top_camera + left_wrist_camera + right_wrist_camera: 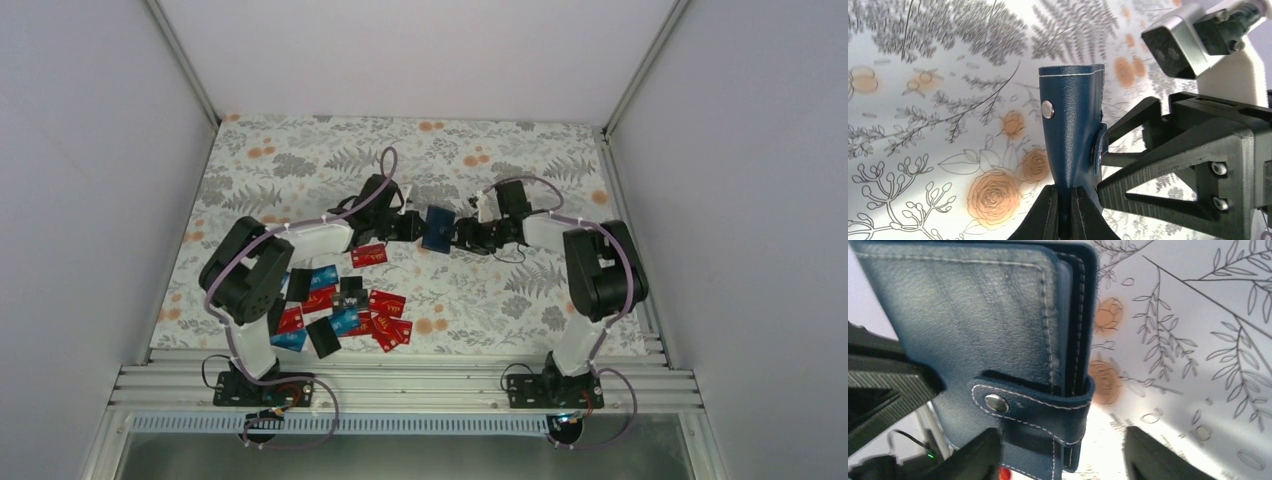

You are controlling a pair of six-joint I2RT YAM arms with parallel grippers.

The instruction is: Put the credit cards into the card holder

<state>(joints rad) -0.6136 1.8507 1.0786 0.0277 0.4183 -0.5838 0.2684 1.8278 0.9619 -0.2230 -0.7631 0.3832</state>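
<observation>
There was one card holder point(437, 228), dark blue, with one snap tab point(1033, 407) across its edge. Two robot arms were in view, a left arm point(320, 238) and a right arm point(595, 265). Each carried one gripper, the left gripper point(418, 227) and the right gripper point(458, 236), making two in all. The cards came to at least fifteen. About seven were red cards point(387, 301): six lay close together and one lone red card point(369, 254) lay apart. Three were light blue cards point(322, 277) and about five were black cards point(323, 338). The left arm covered some of them, so the card count could not be made exact.
</observation>
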